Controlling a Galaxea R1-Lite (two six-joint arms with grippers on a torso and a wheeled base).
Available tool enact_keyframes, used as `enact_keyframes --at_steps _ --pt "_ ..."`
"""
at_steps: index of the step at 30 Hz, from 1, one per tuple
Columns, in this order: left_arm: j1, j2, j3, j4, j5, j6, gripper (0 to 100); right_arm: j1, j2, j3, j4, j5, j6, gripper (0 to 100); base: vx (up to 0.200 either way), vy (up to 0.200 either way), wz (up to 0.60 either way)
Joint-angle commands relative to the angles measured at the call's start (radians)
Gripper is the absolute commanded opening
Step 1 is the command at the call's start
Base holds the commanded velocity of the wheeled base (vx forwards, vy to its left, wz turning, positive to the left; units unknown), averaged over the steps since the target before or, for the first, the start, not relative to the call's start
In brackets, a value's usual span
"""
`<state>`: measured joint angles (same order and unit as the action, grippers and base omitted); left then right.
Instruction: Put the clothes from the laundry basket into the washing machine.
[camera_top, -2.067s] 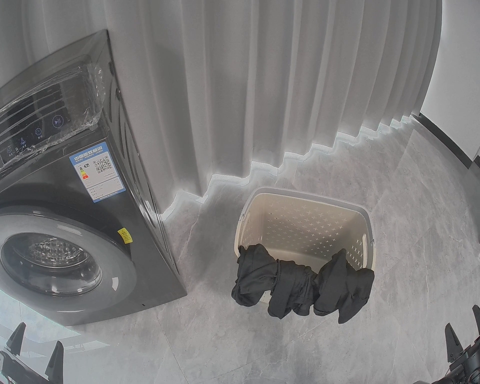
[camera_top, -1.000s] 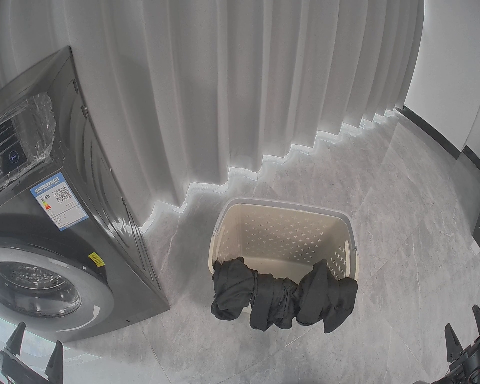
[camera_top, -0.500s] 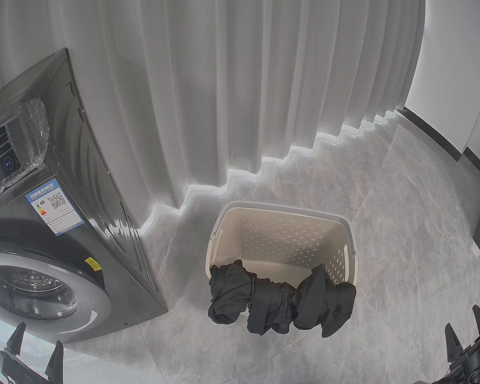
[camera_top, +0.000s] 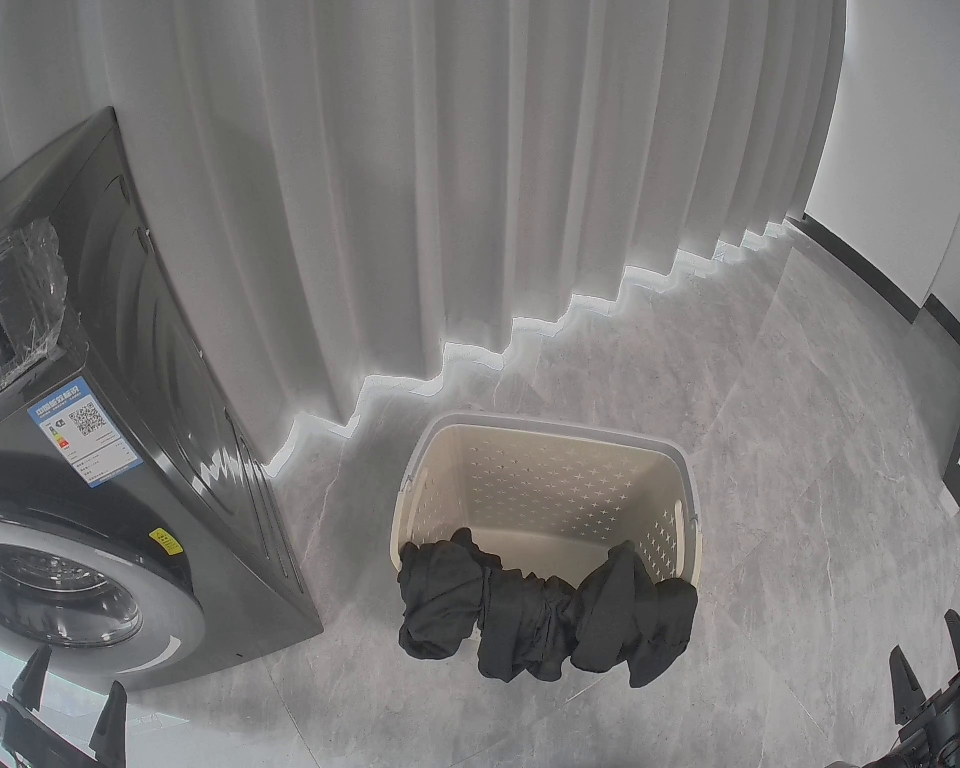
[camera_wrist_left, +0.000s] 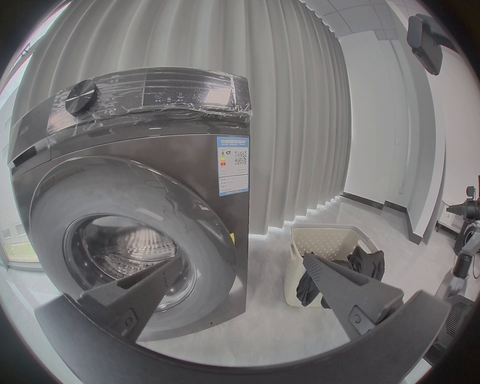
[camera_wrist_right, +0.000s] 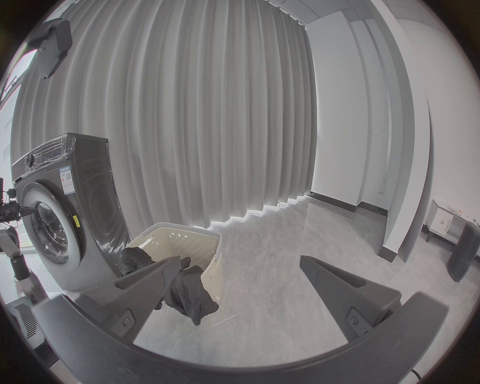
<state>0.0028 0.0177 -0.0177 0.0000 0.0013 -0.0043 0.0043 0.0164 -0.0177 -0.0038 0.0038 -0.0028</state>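
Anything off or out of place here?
The black garment hangs over the near rim of the cream perforated plastic laundry basket, partly outside it. Clear plastic film covers part of the dark grey washing machine.

A blue-bordered white rectangular paper label (camera_top: 83, 431) is sitting on the front of the dark grey metal front-loading washing machine (camera_top: 210, 500), above the round glass door (camera_top: 60, 608). It is carrying a square scan code, a short stack of coloured bars and lines of fine print, all too small to read. A small yellow sticker (camera_top: 166, 541) is sitting lower, just beside the door's ring, and its marking is not legible. The glossy black control panel (camera_wrist_left: 185, 95), under crinkled clear plastic film (camera_top: 35, 290), is showing pale symbols and tiny captions, none readable.
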Motion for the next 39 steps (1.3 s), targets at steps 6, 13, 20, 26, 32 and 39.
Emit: enact_keyframes --at_steps 6,13,20,26,32,39 --pt "0.0 -0.018 0.016 0.0 0.0 0.0 100 0.0 -0.001 0.018 -0.001 0.001 0.0 100 0.133 0.0 0.0" --pt "0.0 -0.018 0.016 0.0 0.0 0.0 100 0.0 -0.001 0.018 -0.001 0.001 0.0 100 0.0 0.0 0.0" --pt "0.0 -0.018 0.016 0.0 0.0 0.0 100 0.0 -0.001 0.018 -0.001 0.001 0.0 100 0.086 0.0 0.0" --pt "0.0 -0.018 0.016 0.0 0.0 0.0 100 0.0 -0.001 0.018 -0.001 0.001 0.0 100 0.0 -0.033 0.0" --pt "0.0 -0.018 0.016 0.002 0.0 0.001 100 0.0 -0.001 0.018 -0.001 0.001 0.0 100 0.0 -0.167 0.0" --pt "0.0 -0.018 0.016 0.002 0.0 0.001 100 0.0 -0.001 0.018 -0.001 0.001 0.0 100 0.0 0.0 0.0"
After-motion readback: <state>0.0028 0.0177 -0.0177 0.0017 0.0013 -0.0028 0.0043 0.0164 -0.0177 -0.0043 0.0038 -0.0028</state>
